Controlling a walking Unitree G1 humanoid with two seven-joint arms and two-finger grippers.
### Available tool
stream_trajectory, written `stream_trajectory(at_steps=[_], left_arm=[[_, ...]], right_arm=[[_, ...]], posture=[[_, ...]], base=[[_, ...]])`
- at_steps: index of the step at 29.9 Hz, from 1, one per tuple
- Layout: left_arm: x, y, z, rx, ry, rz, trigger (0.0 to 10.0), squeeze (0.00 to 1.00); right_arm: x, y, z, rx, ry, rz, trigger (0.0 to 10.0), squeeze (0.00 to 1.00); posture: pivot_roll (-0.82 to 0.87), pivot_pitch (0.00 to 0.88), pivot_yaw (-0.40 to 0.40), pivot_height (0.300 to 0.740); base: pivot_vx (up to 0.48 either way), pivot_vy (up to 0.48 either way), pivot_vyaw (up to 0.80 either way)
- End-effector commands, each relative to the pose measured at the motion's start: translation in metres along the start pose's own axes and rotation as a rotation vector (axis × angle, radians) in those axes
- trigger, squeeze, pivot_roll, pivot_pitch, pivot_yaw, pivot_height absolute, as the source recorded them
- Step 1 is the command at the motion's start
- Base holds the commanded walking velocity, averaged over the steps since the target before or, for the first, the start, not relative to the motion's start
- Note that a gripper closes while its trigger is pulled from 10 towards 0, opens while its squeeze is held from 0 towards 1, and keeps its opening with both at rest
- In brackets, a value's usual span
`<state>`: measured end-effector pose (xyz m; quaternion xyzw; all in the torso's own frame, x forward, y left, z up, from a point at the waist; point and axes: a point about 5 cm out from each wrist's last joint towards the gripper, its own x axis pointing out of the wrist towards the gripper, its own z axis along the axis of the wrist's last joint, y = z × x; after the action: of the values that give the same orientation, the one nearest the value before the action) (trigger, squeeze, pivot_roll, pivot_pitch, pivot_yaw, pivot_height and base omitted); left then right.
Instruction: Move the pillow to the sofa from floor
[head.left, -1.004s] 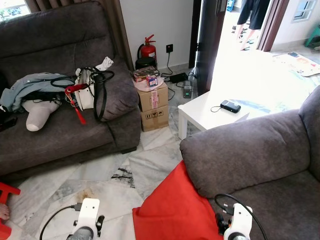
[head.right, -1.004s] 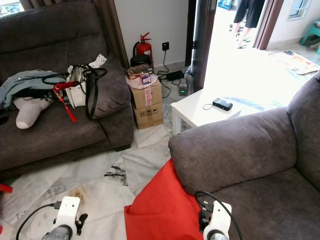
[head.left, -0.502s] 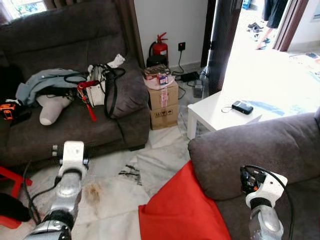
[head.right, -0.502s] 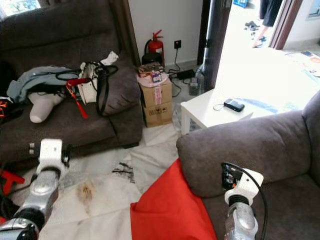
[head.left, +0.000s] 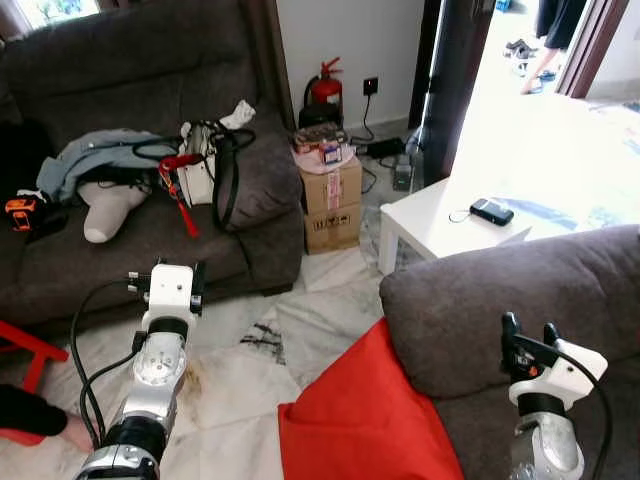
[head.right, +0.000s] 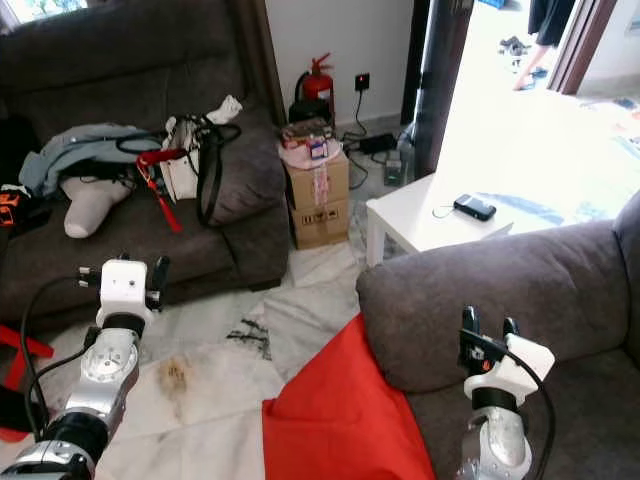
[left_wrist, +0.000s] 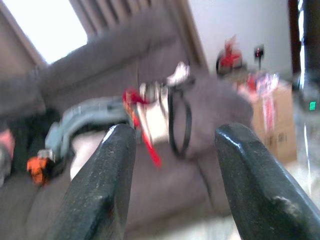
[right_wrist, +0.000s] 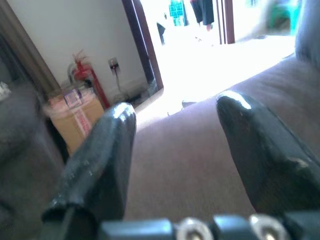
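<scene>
Your left gripper (left_wrist: 172, 165) has its two black fingers spread wide with nothing between them; it is raised over the pale floor on the near left, pointing toward the far sofa (head.left: 120, 60). Your right gripper (right_wrist: 175, 150) is likewise spread and empty, lifted in front of the near sofa (head.left: 500, 300) on the right, just beside its rounded armrest.

The red pillow (head.left: 365, 420) lies on the floor between your two arms, its right edge leaning against the near sofa's armrest. Neither gripper touches it.

On the far sofa you have a white handbag (head.left: 200, 170) with black straps and a red tag, a grey-blue garment (head.left: 95, 155) to its left, and a pale rounded object just in front of that. Right of that sofa stands a stack of cardboard boxes (head.left: 330, 195), with a red fire extinguisher (head.left: 323, 88) behind it by the wall. A white low table (head.left: 450, 225) carrying a small black device (head.left: 491, 211) sits beyond the near sofa, by the open doorway. A person's legs show in the bright area outside.
</scene>
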<state>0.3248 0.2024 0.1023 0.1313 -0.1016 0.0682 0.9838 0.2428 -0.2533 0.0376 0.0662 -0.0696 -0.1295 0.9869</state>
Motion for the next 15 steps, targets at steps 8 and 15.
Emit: stream_trajectory(at_steps=[8,15], left_arm=[[-0.005,-0.011,0.034,-0.004,-0.155,-0.083,10.0,0.0],[-0.01,-0.014,0.045,-0.002,-0.188,-0.085,10.0,0.0]], right_arm=[[-0.008,0.041,0.015,0.021,-0.101,0.144,10.0,0.0],[-0.004,0.065,0.01,0.037,-0.052,0.279,10.0,0.0]], posture=[[-0.08,0.0,0.126,0.74],[0.01,0.0,0.073,0.74]], base=[[0.0,0.0,0.0],[0.0,0.0,0.0]])
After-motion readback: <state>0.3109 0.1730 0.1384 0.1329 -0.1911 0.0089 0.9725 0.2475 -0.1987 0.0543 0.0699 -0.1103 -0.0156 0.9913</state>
